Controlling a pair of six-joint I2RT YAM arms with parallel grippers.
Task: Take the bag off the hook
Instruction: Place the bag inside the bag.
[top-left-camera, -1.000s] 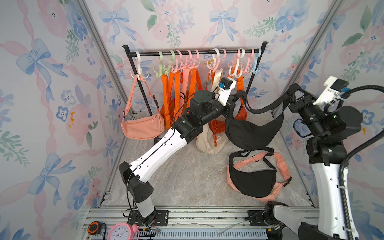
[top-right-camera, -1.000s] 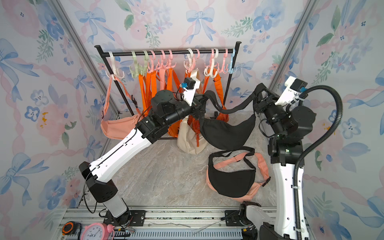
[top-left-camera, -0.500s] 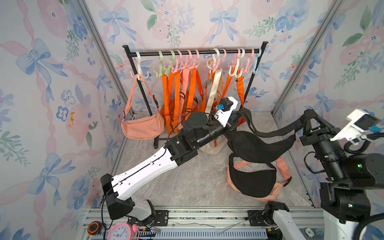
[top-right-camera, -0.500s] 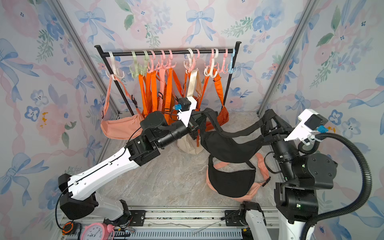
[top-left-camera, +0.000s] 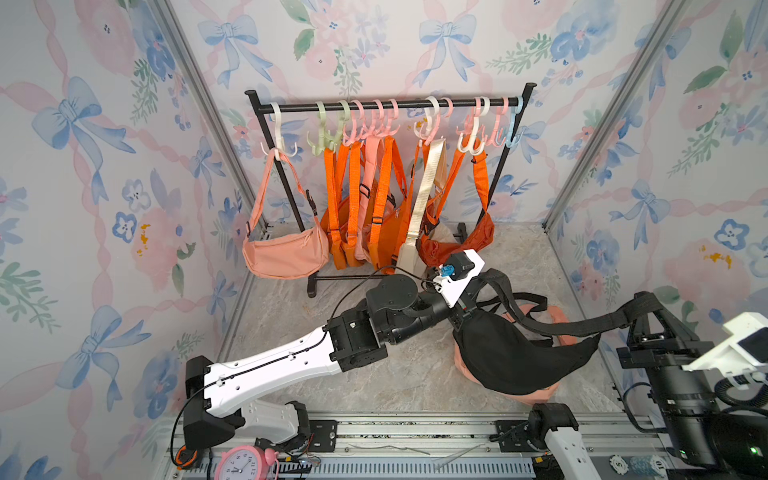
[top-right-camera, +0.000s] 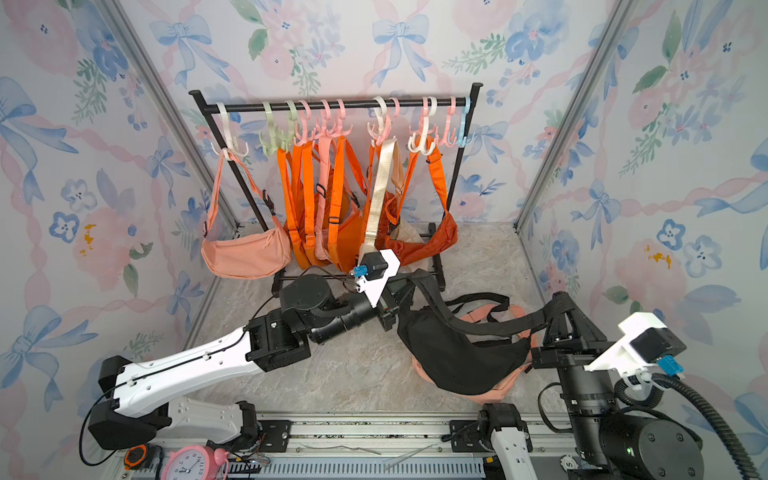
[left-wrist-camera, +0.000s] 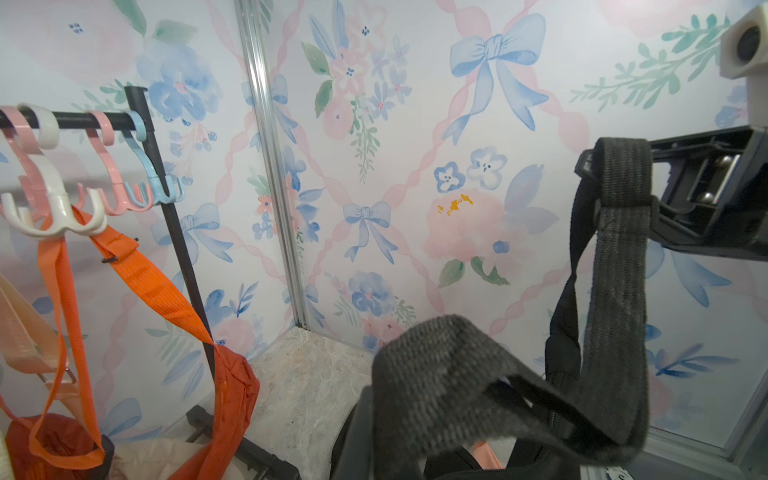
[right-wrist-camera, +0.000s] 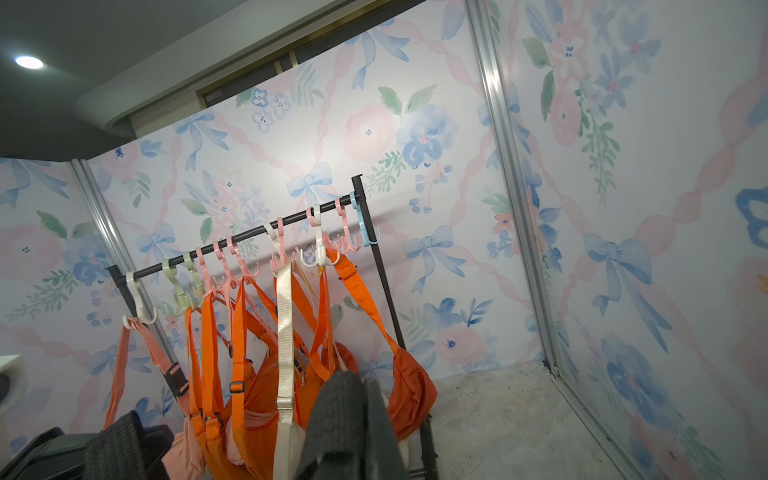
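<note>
1. Black bag (top-left-camera: 523, 361) off the rack (top-left-camera: 386, 106), slung by its strap (top-left-camera: 582, 326) between my arms, low over the pink bag (top-left-camera: 536, 397).
2. Left fingers (left-wrist-camera: 351, 432) and right fingers (left-wrist-camera: 685, 237) both clamped on strap.
3. Lower evenly; release only once it rests on the tabletop (top-left-camera: 374, 374).

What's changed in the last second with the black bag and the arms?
Both arms dropped and drew back, lowering the black bag from rack height toward the peach-trimmed bag on the floor. Its strap stays looped over the shut left gripper and right gripper. The rack and its hanging bags are unchanged.
</note>
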